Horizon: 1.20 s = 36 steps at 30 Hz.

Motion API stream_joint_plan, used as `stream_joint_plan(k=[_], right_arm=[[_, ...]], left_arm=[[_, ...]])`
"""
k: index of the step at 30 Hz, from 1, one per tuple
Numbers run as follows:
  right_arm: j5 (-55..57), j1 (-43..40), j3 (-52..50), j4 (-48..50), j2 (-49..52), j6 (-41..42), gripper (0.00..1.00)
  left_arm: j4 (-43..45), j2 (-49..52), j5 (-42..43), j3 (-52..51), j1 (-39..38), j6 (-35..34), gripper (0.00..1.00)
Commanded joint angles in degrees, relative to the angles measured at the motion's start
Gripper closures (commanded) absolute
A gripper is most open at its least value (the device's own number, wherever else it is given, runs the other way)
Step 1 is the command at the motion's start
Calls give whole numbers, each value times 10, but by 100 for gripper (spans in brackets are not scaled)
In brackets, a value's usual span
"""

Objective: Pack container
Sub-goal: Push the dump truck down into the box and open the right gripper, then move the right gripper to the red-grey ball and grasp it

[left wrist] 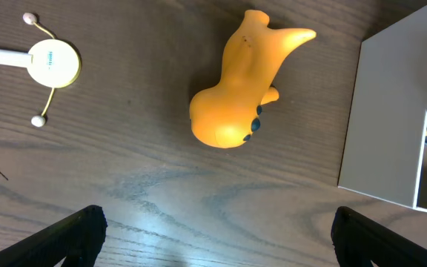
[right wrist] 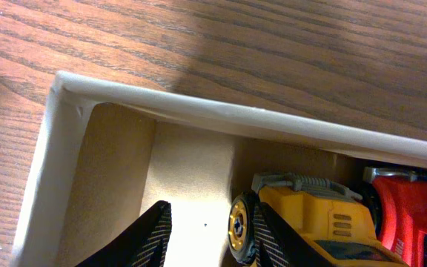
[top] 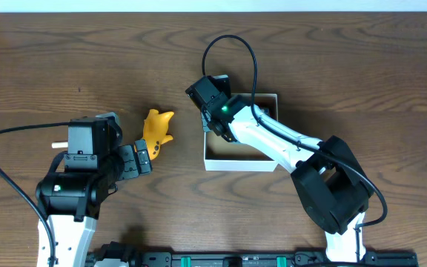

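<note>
The container (top: 265, 165) is a small white-walled box with a brown inside, right of centre on the table. My right gripper (top: 218, 127) reaches into its left part. In the right wrist view its jaws (right wrist: 206, 241) are open over the brown floor, with a toy car's wheel just inside one of them. One finger sits against the wheel of a yellow toy car (right wrist: 317, 230) that lies in the container (right wrist: 236, 115) beside a red toy (right wrist: 414, 215). A yellow animal-shaped toy (top: 157, 127) lies on the table left of the container. My left gripper (top: 144, 158) is open just short of the yellow animal-shaped toy (left wrist: 239, 85).
A white round disc on a stick with two small balls on wires (left wrist: 49, 62) lies on the table left of the yellow toy; in the overhead view its stick (top: 58, 146) pokes out from under my left arm. The container's outer wall (left wrist: 388, 111) stands at the right of the left wrist view.
</note>
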Motion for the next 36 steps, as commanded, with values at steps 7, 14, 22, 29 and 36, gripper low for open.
stream_joint_plan(k=[7, 14, 22, 29, 36], right_arm=[[-41, -5, 16, -6, -22, -68, 62], [-64, -5, 16, -4, -50, -100, 55], [-58, -5, 16, -2, -76, -103, 51], [0, -13, 17, -14, -139, -104, 46], [20, -82, 18, -98, -269, -46, 19]], left_arm=[[0, 0, 4, 10, 2, 5, 2], [0, 0, 4, 10, 2, 5, 2], [0, 0, 4, 10, 2, 5, 2], [-2, 0, 4, 10, 2, 5, 2], [-2, 0, 4, 10, 2, 5, 2]])
